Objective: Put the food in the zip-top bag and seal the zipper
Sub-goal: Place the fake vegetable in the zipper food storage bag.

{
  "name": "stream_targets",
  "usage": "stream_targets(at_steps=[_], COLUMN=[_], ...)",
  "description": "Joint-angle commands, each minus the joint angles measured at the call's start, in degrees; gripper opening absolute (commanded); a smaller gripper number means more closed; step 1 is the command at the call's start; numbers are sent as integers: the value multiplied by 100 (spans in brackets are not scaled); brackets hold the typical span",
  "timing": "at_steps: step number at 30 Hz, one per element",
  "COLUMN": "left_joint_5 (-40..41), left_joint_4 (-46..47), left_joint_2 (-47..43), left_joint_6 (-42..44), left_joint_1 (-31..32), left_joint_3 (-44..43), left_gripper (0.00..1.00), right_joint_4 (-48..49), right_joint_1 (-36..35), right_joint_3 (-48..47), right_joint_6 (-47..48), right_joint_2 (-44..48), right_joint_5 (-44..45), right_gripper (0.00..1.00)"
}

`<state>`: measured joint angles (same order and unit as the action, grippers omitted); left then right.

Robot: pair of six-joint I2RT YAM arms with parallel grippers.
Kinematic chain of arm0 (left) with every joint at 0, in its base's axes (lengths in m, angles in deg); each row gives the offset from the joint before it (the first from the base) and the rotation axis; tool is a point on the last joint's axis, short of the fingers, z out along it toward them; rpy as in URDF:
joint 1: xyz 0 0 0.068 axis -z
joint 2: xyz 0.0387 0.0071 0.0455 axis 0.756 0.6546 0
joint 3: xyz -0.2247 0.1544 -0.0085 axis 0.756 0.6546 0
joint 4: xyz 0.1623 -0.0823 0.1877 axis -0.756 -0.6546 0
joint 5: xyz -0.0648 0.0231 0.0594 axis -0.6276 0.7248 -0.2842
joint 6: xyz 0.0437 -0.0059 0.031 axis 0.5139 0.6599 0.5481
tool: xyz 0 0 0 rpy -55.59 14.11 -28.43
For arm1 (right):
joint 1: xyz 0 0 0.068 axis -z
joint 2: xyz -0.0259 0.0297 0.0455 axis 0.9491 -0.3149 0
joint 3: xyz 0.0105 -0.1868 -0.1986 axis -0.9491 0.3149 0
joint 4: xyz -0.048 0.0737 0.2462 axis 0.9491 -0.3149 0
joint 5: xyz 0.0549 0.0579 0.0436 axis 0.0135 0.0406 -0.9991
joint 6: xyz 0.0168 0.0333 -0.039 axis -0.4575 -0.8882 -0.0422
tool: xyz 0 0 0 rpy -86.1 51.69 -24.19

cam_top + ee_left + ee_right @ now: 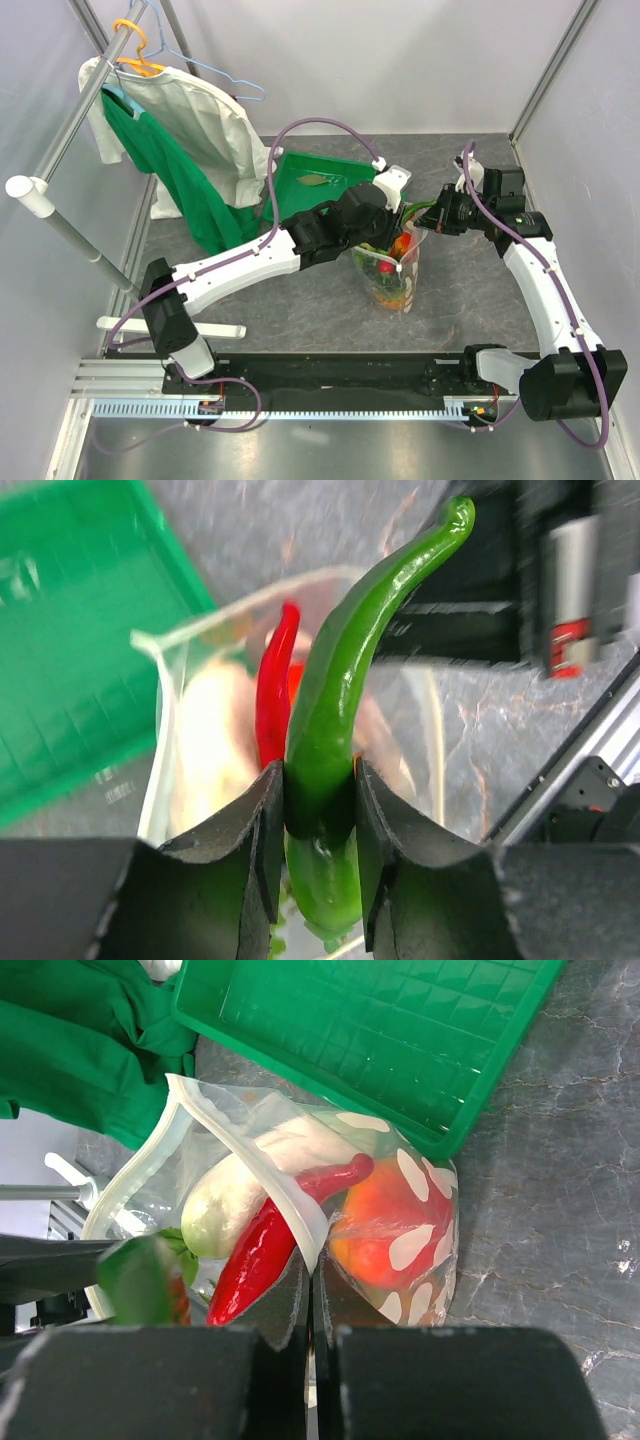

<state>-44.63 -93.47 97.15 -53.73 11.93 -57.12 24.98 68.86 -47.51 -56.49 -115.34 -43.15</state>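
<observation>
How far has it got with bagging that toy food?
Partly done: a white vegetable, a red chili and an orange piece already sit in the bag. In hand: the left end effector grips the green pepper over the mouth, while the right end effector pinches the bag's edge. Left: drop the pepper in, bag the leaf-like piece still in the green tray and close the zipper, which gapes open.

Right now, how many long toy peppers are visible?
2. The green pepper is pinched in the left fingers over the clear dotted plastic bag; the red chili sticks out of that bag's mouth. More may hide inside.
</observation>
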Motion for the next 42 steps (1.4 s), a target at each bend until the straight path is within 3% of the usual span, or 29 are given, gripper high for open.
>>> stream_targets(at_steps=[1, 7, 10, 11, 14, 18, 20, 25, 28, 30, 36, 42], left_joint_5=[260, -66, -215, -311, -268, -382, -670, -349, -364, -574, -1857, -2192], left_joint_4=[-859, -1791, -2336, -2415, -2425, -2355, -2328, -2047, -2125, -2222, -2311, -2074], left_joint_2=[14, 190, 418, 453, 462, 533, 507, 147, -56, -153, -617, -672], left_joint_6=[-978, -1787, -2121, -2183, -2297, -1868, -1212, -312, -83, -83, 119, -126], left_joint_1=[-13, -30, -109, -162, -337, -540, -531, -566, -890, -1207, -1331, -1314], left_joint_3=[-171, -435, -690, -760, -909, -1497, -1857, -1824, -1605, -1342, -366, 75], left_gripper=[4, 5, 17, 29, 43, 54, 57, 62, 58, 56, 69, 68], right_joint_4=[305, 322, 331, 331, 322, 331, 331, 340, 340, 349, 331, 296], right_joint_1=[15, 15, 15, 15, 15, 24, 15, 15, 15, 24, 15, 24], right_joint_3=[-76, -102, -85, -76, -76, -85, -85, -50, -58, -67, -76, -67], right_joint_6=[-50, -50, -33, -33, 3, 29, 55, 82, 108, 134, 187, 231], right_joint_2=[-5, -50, -41, -32, -14, -5, -14, -23, 12, 12, 30, 47], right_joint_5=[-72, -63, -72, -72, -72, -89, -90, -107, -151, -169, -186, -274], right_gripper=[0, 0, 0, 0, 0, 0, 0, 0, 0, 0, 0, 0])
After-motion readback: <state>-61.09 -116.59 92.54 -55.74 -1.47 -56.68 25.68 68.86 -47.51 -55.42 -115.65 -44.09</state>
